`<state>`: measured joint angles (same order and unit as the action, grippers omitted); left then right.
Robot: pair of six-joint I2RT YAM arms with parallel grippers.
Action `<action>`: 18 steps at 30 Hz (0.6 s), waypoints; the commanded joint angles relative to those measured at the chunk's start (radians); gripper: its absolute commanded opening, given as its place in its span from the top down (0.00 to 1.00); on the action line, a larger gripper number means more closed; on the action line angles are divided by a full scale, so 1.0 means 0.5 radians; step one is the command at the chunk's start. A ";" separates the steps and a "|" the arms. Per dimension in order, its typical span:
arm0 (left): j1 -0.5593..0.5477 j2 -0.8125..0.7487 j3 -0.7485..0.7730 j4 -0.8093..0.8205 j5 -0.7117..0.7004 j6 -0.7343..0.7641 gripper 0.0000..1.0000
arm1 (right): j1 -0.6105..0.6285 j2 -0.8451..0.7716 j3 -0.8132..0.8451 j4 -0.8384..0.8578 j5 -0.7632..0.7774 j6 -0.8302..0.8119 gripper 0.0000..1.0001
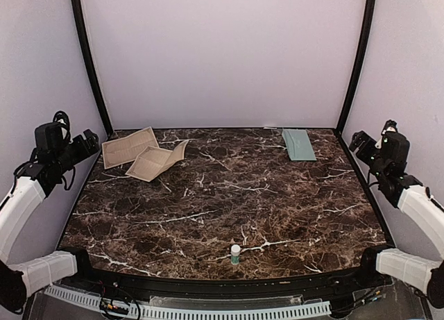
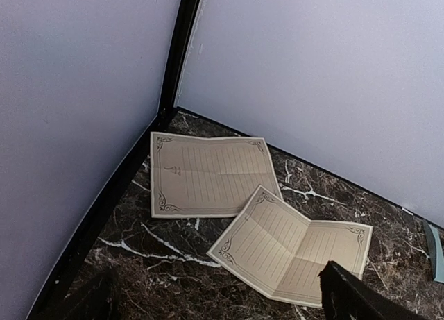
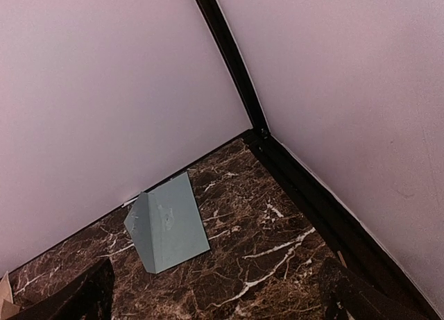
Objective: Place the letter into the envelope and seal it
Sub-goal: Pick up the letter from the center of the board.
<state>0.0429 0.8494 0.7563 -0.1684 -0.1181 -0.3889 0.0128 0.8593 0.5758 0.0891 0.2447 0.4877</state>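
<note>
Your bench (image 1: 229,195) centre lies open; things hug its edges.
Envelope (image 1: 299,144) far-right, tan sheets (image 1: 157,160) far-left; left end effector (image 1: 87,142) and right end effector (image 1: 361,141) hover outboard, jaws wide.

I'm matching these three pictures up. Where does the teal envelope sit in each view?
Top external: envelope at the far right, by the back wall.
Left wrist: only a teal sliver at the right edge.
Right wrist: lower left of centre.
Shared landmark: the dark marble table.
</note>
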 commanded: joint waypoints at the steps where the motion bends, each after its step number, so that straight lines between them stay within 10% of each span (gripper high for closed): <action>1: 0.006 0.073 0.127 -0.142 0.056 0.143 0.01 | -0.007 -0.073 0.033 -0.088 0.011 0.171 0.01; 12: -0.017 0.280 -0.016 0.163 0.973 0.036 0.01 | -0.007 -0.160 0.095 -0.415 -0.665 0.099 0.01; 18: -0.580 0.534 0.057 0.113 0.821 0.278 0.05 | 0.019 -0.055 0.120 -0.527 -0.882 0.125 0.01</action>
<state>-0.0952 1.0710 0.7681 -0.1196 0.2733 -0.3401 0.0132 0.8062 0.6033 -0.1295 -0.0902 0.5549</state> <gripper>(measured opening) 0.964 0.986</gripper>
